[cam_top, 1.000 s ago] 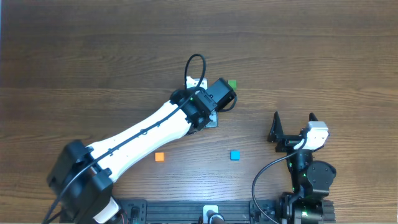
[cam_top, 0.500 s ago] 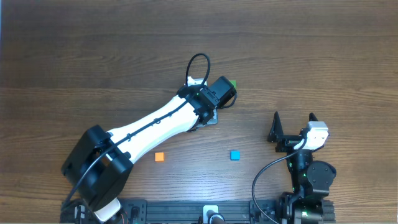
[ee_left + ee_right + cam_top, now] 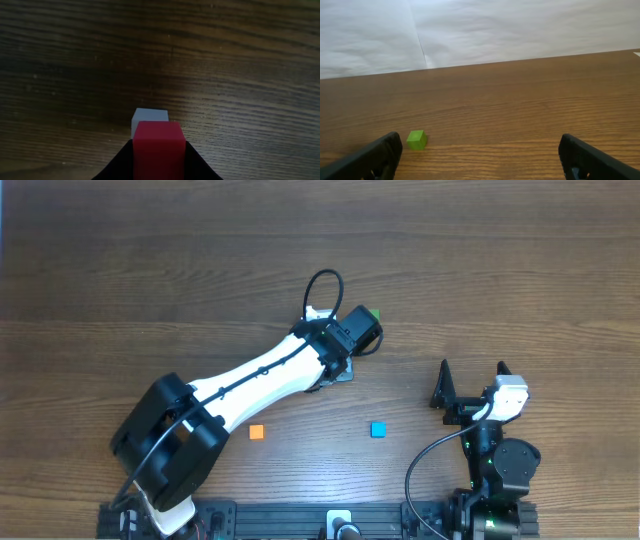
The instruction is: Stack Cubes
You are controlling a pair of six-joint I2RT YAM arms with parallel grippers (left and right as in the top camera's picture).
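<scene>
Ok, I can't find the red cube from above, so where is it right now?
The red cube is held in the left gripper, seen in the left wrist view, close to a grey cube.

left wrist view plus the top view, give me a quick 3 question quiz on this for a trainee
1. True or false: the left gripper is shut on the red cube.
2. Just past the red cube in the left wrist view sits: A grey cube, B yellow cube, C purple cube.
3. Fill in: the right gripper is ____.
Key: 1 true; 2 A; 3 open.
</scene>
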